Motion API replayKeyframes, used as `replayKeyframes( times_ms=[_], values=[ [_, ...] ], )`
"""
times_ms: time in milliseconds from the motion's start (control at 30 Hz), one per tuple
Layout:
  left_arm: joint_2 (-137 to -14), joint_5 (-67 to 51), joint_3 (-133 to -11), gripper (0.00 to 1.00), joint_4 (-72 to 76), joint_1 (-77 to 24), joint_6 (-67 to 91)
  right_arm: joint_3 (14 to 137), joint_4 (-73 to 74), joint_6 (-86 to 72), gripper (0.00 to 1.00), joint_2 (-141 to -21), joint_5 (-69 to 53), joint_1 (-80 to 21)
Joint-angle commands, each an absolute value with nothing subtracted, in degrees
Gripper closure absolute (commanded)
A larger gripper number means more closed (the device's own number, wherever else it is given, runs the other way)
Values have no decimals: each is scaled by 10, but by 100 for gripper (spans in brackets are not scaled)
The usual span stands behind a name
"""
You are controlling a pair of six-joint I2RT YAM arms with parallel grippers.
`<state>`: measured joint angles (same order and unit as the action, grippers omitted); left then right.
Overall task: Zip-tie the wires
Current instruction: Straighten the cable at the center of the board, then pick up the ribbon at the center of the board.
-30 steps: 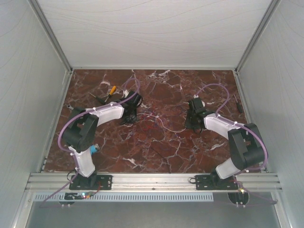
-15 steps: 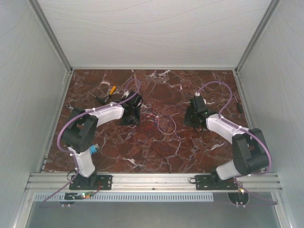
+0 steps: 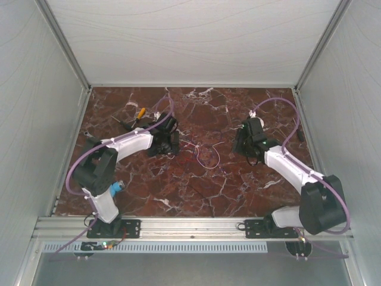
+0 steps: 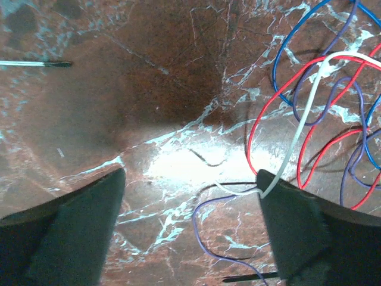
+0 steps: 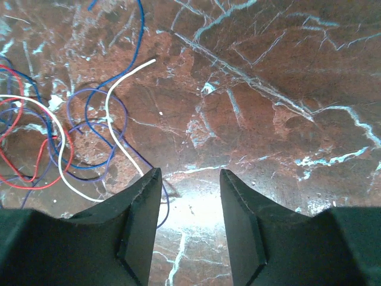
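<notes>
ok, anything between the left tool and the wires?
Nothing visible. The wires lie loose on the bare marble table right beside the open left tool, and one white strand runs up to its edge.

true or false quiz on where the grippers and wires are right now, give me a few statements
1. The left gripper's jaws stand wide apart. True.
2. The right gripper grips the wires. False: its jaws are open over bare marble, with the wires off to one side.
3. The wires lie on the table between the two arms. True.
4. The wires are bundled tight. False: they sprawl in loose loops.
5. The yellow-handled tool lies beside the right arm. False: it lies on the left arm's side.
</notes>
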<state>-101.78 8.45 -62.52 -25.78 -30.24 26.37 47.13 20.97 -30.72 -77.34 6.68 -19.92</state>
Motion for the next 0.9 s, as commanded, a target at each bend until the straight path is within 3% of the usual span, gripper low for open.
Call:
replayKeyframes(
  times_ms=[0, 233, 500, 667, 867],
  values=[
    [-972, 112, -658, 2, -275, -306, 256, 482, 217, -284, 58, -716, 79, -202],
    [-889, 178, -681, 0, -316, -306, 235, 468, 208, -223, 51, -623, 32, -241],
    [-761, 270, -698, 0, -340, -304, 152, 459, 164, -170, 43, -579, -17, -384],
    [-647, 300, -596, 0, -238, -277, 84, 427, 103, -125, 43, -606, -2, -488],
    [-529, 299, -508, 1, -153, -262, 62, 456, 122, -112, 46, -724, 37, -562]
  ],
)
